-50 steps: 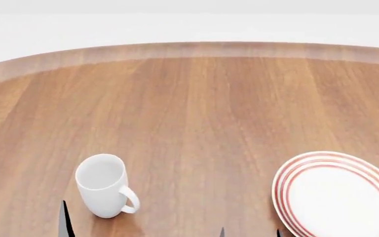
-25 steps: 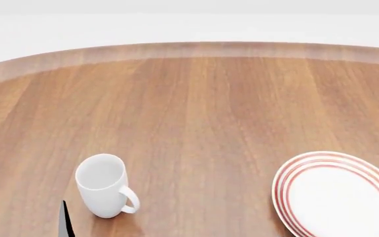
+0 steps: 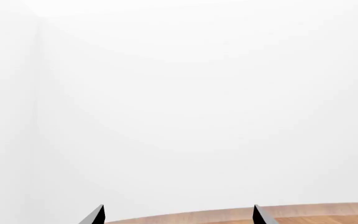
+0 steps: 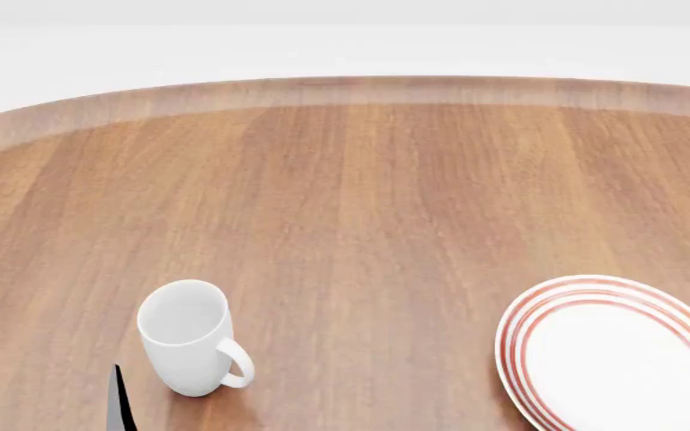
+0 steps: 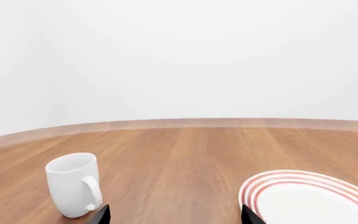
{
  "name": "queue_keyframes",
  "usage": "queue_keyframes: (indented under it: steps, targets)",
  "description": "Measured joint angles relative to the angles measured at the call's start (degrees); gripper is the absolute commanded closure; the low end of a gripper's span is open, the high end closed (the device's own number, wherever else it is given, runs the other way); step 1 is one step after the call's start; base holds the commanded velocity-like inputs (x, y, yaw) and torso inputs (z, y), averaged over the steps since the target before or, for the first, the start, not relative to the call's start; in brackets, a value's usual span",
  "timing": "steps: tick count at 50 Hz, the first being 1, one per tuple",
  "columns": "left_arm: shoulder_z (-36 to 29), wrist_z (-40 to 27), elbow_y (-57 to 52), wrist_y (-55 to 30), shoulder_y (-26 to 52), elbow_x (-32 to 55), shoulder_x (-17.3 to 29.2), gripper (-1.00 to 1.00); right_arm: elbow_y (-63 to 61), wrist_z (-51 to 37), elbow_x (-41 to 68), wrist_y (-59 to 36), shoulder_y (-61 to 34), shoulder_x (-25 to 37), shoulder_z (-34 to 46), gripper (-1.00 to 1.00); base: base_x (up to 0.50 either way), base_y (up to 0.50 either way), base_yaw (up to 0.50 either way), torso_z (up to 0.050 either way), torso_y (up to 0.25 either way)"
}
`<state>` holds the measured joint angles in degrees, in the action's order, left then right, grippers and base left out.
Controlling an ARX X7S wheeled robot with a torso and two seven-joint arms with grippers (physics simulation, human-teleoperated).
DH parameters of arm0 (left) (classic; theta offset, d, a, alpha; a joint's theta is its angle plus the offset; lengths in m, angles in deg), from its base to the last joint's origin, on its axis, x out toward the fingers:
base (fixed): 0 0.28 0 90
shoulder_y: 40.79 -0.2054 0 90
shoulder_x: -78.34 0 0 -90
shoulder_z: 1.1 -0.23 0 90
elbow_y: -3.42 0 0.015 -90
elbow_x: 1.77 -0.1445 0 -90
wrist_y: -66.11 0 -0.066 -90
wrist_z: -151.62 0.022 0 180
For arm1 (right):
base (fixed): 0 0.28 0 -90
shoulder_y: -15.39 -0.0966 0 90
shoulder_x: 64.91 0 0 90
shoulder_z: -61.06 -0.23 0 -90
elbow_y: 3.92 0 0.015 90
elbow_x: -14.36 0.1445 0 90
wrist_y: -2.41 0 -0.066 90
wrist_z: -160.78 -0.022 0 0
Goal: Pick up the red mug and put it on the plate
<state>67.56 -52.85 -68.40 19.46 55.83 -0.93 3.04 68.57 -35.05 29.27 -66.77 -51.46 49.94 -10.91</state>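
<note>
Since no red mug shows in any view, its place cannot be told; only the plain white mug [image 4: 190, 337] stands upright, handle toward the plate [image 4: 614, 355], well apart from it. The plate lies bare on the table [image 4: 358, 197], presumably kept free as the target. The left gripper [image 4: 46, 395] beside the white mug and the right gripper [image 5: 174, 215] facing it both hang spread wide, empty.

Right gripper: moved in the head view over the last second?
Yes. Its fingertips showed at the bottom edge, left of the plate, a second ago; now they're out of that view, pulled back toward the robot.
</note>
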Motion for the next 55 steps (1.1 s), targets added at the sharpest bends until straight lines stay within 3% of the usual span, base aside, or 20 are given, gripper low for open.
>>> queue_keyframes:
  steps: [29,55]
  targets:
    - [-0.49,-0.49,-0.03,-0.07,0.12,-0.01,0.31,-1.00,9.55,1.19,-3.77,14.91,7.73,-0.72,0.05,-1.00,0.00,0.00,0.00,0.000,0.000]
    - [-0.94,-0.82,0.14,0.29,0.28,0.08,0.56,-1.00,17.01,2.27,-4.48,19.97,9.22,-1.68,1.50,-1.00,0.00,0.00,0.00,0.000,0.000]
